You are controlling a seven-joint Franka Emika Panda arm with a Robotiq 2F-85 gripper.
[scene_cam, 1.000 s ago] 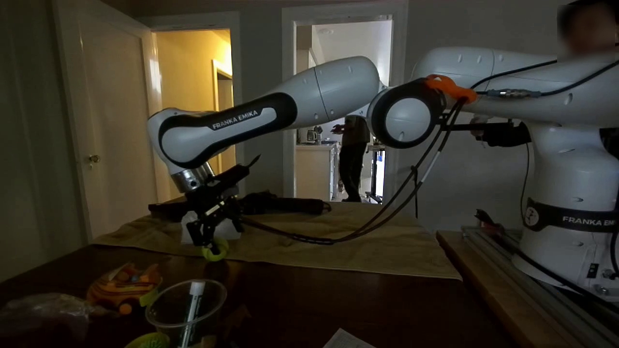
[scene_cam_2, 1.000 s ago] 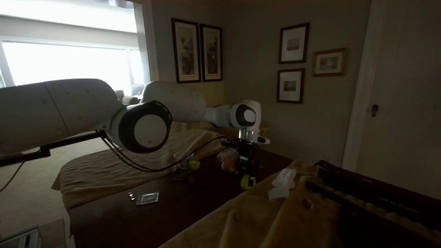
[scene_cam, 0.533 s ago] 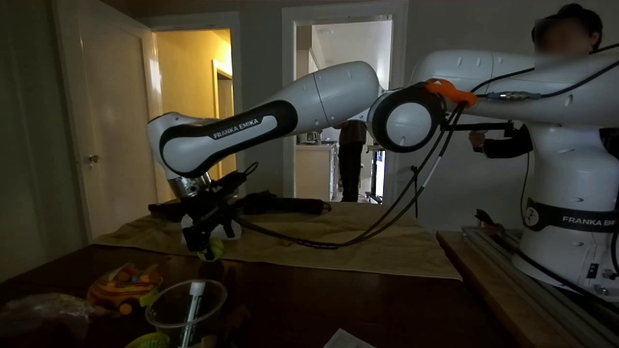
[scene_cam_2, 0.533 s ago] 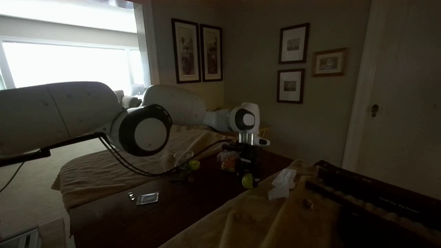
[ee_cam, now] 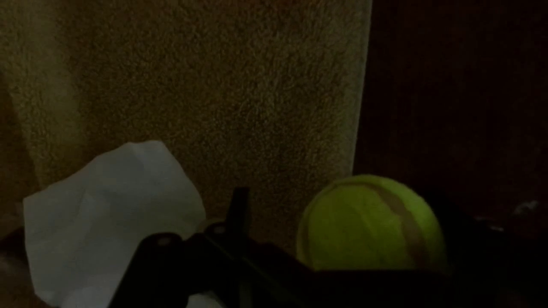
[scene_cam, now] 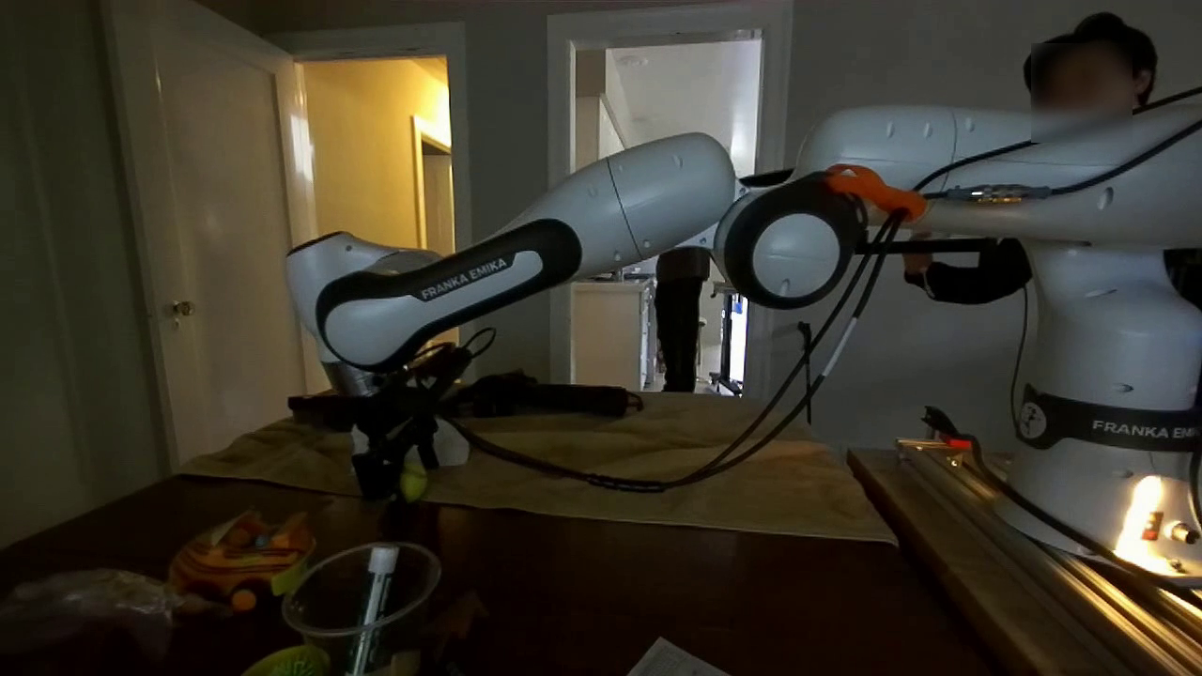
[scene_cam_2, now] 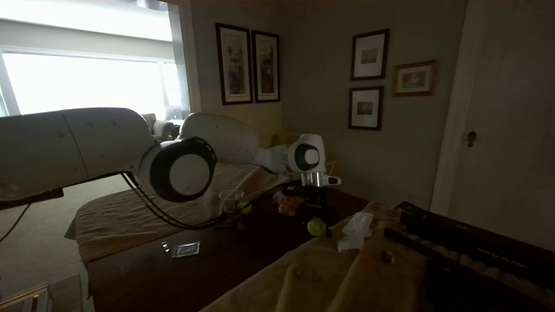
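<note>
A yellow-green tennis ball [ee_cam: 368, 226] sits at the edge of the tan cloth, and it shows in both exterior views [scene_cam: 413, 482] [scene_cam_2: 316, 226]. My black gripper [ee_cam: 342, 201] points down over it, low above the table. In the wrist view one finger [ee_cam: 239, 209] stands left of the ball with a gap between them. The other finger is a dark shape on the ball's right, too dim to tell whether it touches. The jaws stand apart with the ball between them. The ball's lower part is hidden by the gripper body in the wrist view.
White crumpled paper [ee_cam: 115, 214] lies on the tan cloth [scene_cam_2: 299, 273] beside the gripper. A long black case [scene_cam_2: 472, 255] lies further along the cloth. An orange toy [scene_cam: 242, 559], a clear cup [scene_cam: 362, 601] holding a white-capped tube, and a silver packet [scene_cam_2: 186, 249] are on the table.
The arm has come down steadily, bringing the gripper lower about the ball. The ball stays in nearly the same place. The person behind the robot has shifted.
</note>
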